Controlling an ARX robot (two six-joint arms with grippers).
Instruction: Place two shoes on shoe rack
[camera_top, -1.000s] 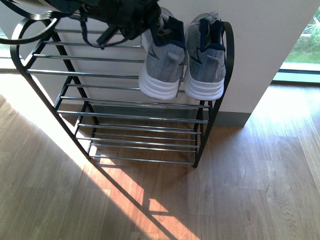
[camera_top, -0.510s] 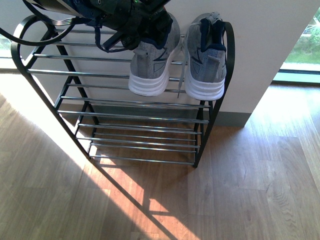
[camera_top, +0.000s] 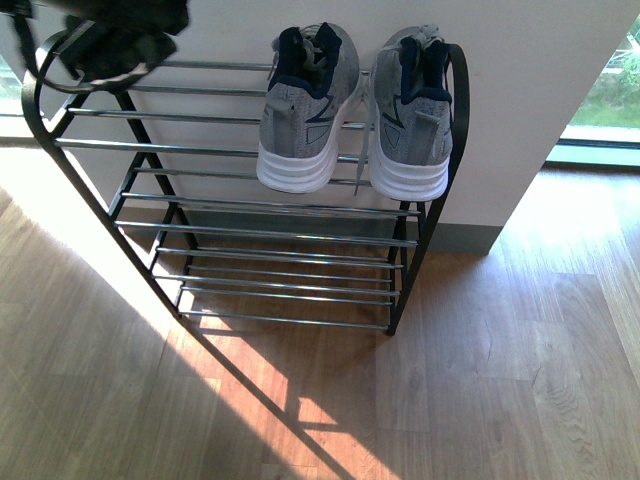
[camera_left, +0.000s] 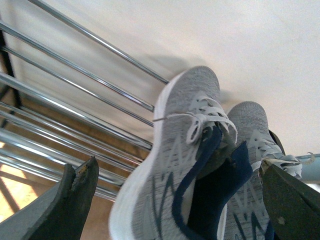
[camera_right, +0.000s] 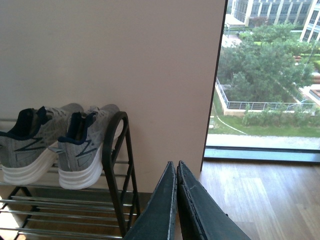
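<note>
Grey knit sneakers (camera_top: 305, 115), white soles, navy lining, atop black rack (camera_top: 462, 100)

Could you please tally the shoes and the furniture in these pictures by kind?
grey knit sneakers: 2
black shoe rack: 1
Total: 3

Looks like a home entryway: warm wood-plank floor (camera_top: 500, 380), plain pale wall (camera_right: 125, 50), tall black metal shoe rack (camera_top: 462, 100), full-height glass window (camera_right: 265, 75).
</note>
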